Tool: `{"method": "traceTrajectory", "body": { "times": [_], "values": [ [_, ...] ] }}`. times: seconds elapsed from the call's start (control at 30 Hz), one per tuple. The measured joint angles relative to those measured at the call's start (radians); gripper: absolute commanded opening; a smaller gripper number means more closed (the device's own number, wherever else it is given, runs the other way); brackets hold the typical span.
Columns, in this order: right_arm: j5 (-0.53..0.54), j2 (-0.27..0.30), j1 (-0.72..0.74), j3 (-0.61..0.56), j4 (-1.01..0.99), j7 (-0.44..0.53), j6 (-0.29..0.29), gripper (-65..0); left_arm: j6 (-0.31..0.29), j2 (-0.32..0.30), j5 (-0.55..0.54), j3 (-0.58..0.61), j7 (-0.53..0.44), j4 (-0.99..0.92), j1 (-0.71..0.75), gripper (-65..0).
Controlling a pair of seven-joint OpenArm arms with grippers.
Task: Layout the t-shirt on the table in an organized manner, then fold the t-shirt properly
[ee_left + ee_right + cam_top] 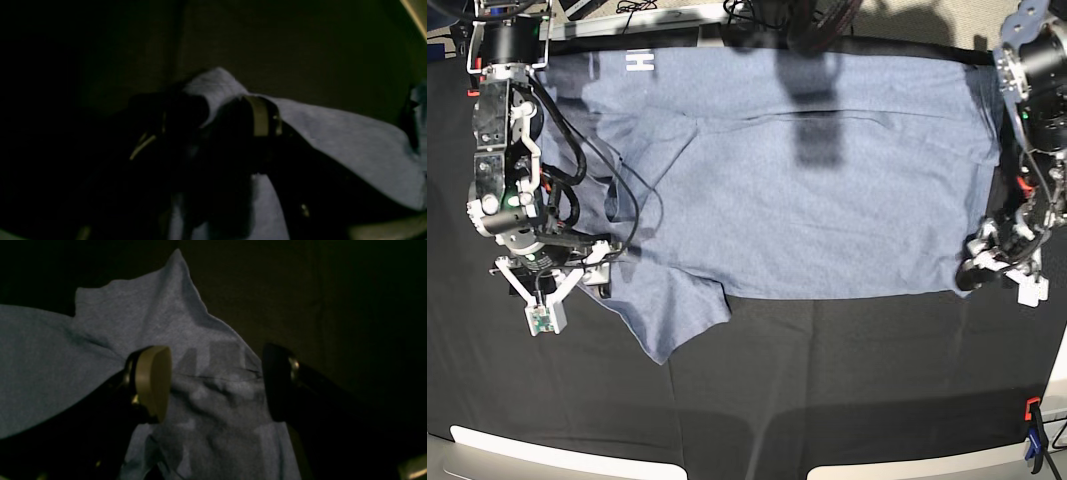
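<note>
The t-shirt (797, 170), a light, limp, blue-grey heathered knit that will likely sag and crease wherever unsupported, is best pinched at a hem corner or sleeve edge; it lies spread across the far half of the black counter (827, 380), white lettering showing at one far corner. The right end effector (217, 383) hovers wide open over a rumpled sleeve area. The left end effector (213, 116) sits at the opposite hem corner, its jaws closing around the cloth.

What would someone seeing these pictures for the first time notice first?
The t-shirt spread wide over the table, one sleeve poking toward the near edge. Next, the right gripper, open, its fingers astride rumpled cloth by that sleeve, and the left gripper at the shirt's opposite corner.
</note>
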Motion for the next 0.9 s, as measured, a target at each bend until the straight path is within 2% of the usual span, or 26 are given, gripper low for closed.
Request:
{"method": "traceTrajectory", "body": {
  "times": [0.07, 0.1, 0.17, 0.27, 0.33, 0.5, 0.63, 0.73, 0.9],
  "values": [
    [0.0, 0.0, 0.0, 0.0, 0.0, 0.0, 0.0, -23.9, -0.001, 0.016, -0.003, 0.0, 0.0, 0.0, -0.001, -45.8],
    [0.0, 0.0, 0.0, 0.0, 0.0, 0.0, 0.0, -23.9, -0.001, 0.021, -0.003, 0.0, 0.001, 0.0, 0.0, -50.8],
    [0.0, 0.0, 0.0, 0.0, 0.0, 0.0, 0.0, -23.9, 0.0, 0.025, 0.003, 0.0, 0.007, 0.0, 0.0, -64.9],
    [0.0, 0.0, 0.0, 0.0, -0.006, 0.018, 0.0, -23.9, 0.0, 0.023, 0.008, 0.0, 0.008, 0.0, 0.0, -65.0],
    [0.002, 0.0, 0.011, 0.0, -0.04, 0.039, 0.029, -23.9, 0.0, 0.023, 0.007, 0.0, 0.008, 0.0, 0.0, -65.0],
    [0.082, -0.002, 0.152, 0.0, -0.264, 0.01, 0.068, -23.9, 0.0, 0.023, 0.008, 0.0, 0.002, 0.0, 0.0, -65.0],
    [0.129, -0.003, 0.319, 0.001, -0.496, -0.044, 0.151, -23.9, 0.0, 0.023, 0.01, 0.0, 0.002, 0.0, 0.0, -65.0],
    [0.124, -0.002, 0.436, 0.002, -0.667, -0.089, 0.224, -23.9, 0.0, 0.023, 0.01, 0.0, 0.002, 0.0, 0.002, -65.0],
    [0.127, 0.001, 0.556, -0.034, -0.897, -0.066, 0.301, -23.9, 0.0, 0.023, 0.01, 0.0, 0.002, 0.0, 0.002, -65.0]
  ]
}}
